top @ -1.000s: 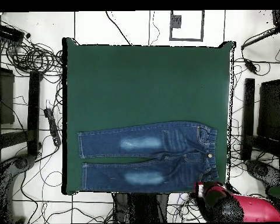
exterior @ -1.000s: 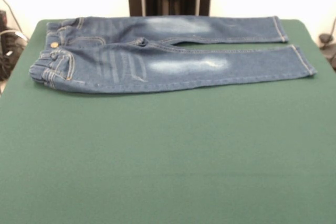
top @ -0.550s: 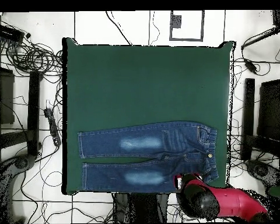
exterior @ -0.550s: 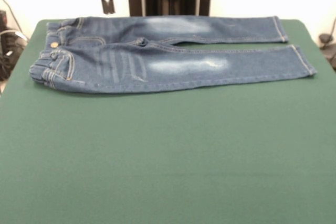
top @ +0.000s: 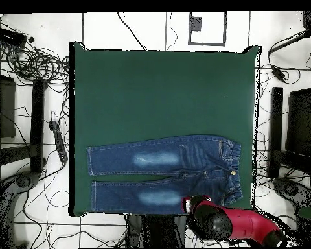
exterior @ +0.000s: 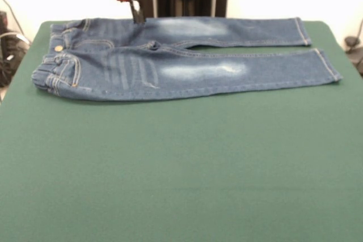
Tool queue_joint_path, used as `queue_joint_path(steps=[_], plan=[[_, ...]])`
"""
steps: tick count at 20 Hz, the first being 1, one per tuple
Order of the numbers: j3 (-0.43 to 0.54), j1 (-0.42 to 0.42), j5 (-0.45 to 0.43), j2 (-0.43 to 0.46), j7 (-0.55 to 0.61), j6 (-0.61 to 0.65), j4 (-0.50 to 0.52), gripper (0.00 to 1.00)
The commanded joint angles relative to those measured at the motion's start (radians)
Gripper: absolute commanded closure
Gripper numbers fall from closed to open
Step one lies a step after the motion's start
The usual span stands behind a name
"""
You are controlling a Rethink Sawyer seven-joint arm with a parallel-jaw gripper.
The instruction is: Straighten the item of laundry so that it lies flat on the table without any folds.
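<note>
Your jeans (exterior: 181,58) lie nearly flat along the worktop (exterior: 181,168) edge nearest the robot. The pincer (exterior: 138,14) hovers above their upper thigh, its state unclear; next, lower onto the upper thigh.

Jeans (exterior: 181,60): woven denim cloth, matt, with faded pale patches on both thighs and lighter whisker lines near the hips. Stitching is orange thread along seams, pockets and hems. Button (exterior: 58,48): brass-coloured metal, slightly shiny. Waistband is gathered, puckered cloth. Table (exterior: 181,174): top covered in dark green felt-like fabric, matt, even, no sheen. Arm (top: 239,224): red casing, smooth and glossy, apparently plastic, with black parts of duller finish. Gripper (exterior: 138,14): dark, matt; material cannot be told.
</note>
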Motion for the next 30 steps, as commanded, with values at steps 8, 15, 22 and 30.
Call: queue_joint_path(steps=[8, 15, 22, 30], plan=[[0.014, 0.035, 0.05, 0.122, 0.127, -0.024, -0.146, 1.0], [0.046, 0.009, 0.059, 0.116, 0.074, 0.049, -0.177, 1.0], [0.027, 0.02, 0.058, 0.095, 0.097, 0.035, -0.15, 1.0], [-0.154, 0.143, -0.041, 0.079, 0.146, -0.031, -0.088, 1.0]])
